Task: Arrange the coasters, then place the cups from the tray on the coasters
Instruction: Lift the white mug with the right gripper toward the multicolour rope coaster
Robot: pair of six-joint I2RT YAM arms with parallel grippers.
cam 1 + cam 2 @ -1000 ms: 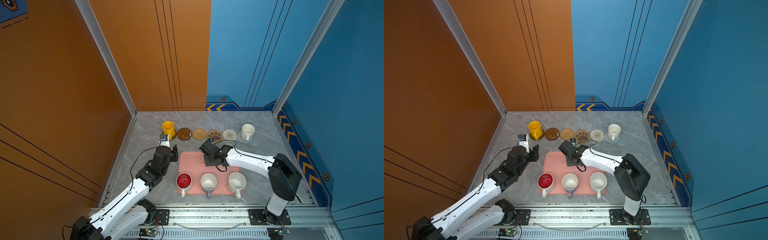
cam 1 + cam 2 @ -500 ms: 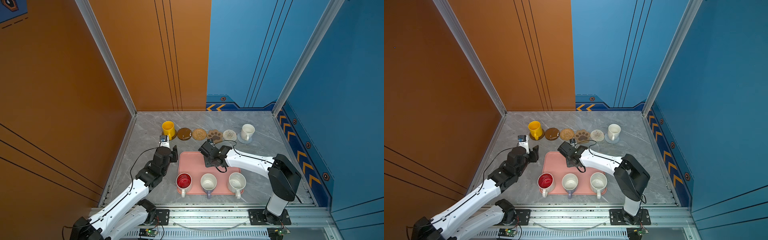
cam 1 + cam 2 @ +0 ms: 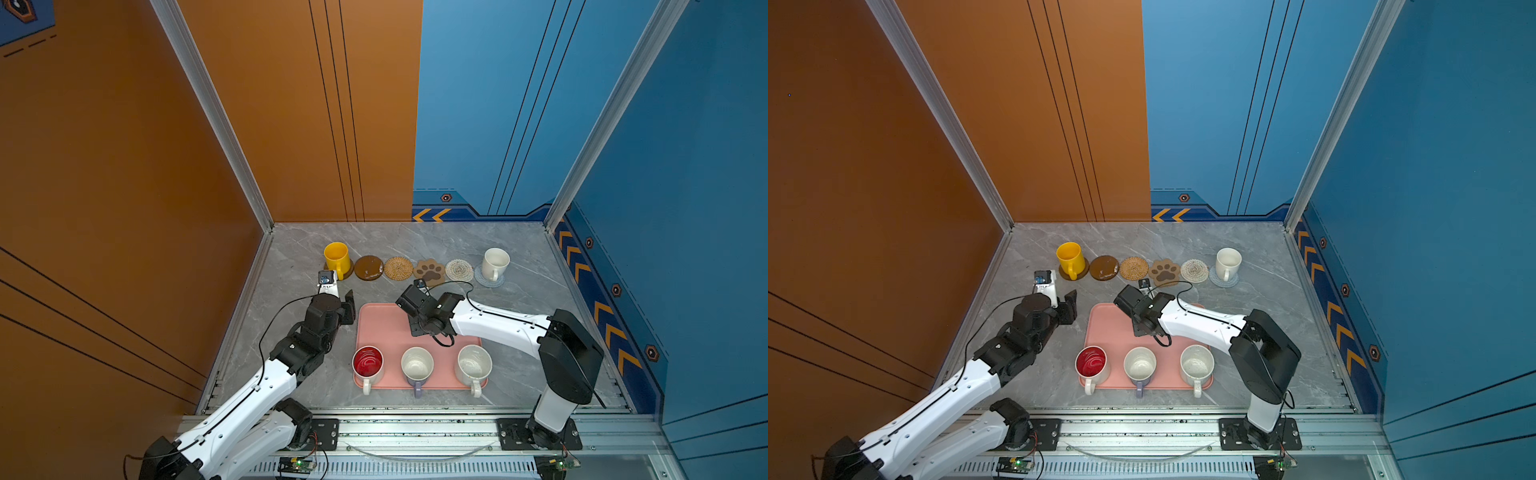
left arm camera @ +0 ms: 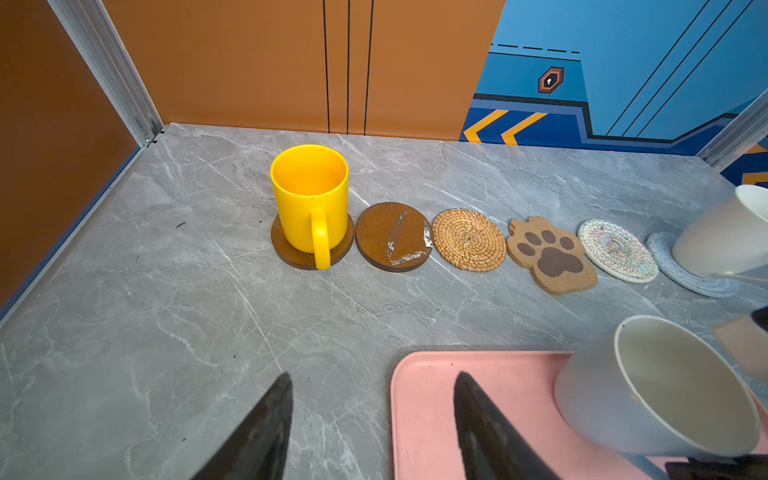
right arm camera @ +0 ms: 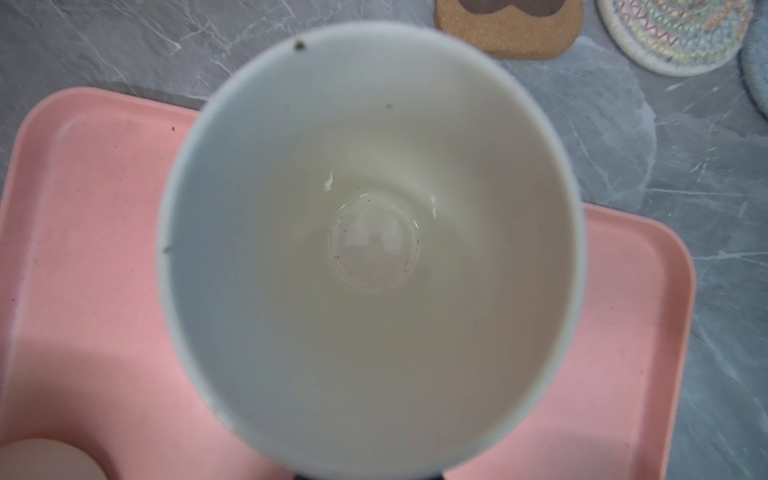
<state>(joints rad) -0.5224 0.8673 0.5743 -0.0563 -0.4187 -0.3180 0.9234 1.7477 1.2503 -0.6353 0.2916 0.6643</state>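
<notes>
Right pincer (image 3: 420,323) clamped on light blue cup (image 4: 656,386) over tray's (image 3: 382,324) far end | bare paw coaster (image 3: 429,271) lies just beyond it, right arm nearer | left pincer (image 4: 374,378) wide, empty, beside tray's left edge

Yellow cup (image 4: 309,199) on coaster (image 4: 287,250); blurred cup (image 4: 656,395) perhaps above tray (image 4: 419,399).

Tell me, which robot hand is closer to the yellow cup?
Left. The left hand is open just in front of the yellow cup; the right hand is farther away, above the tray, holding a pale blue cup.
</notes>
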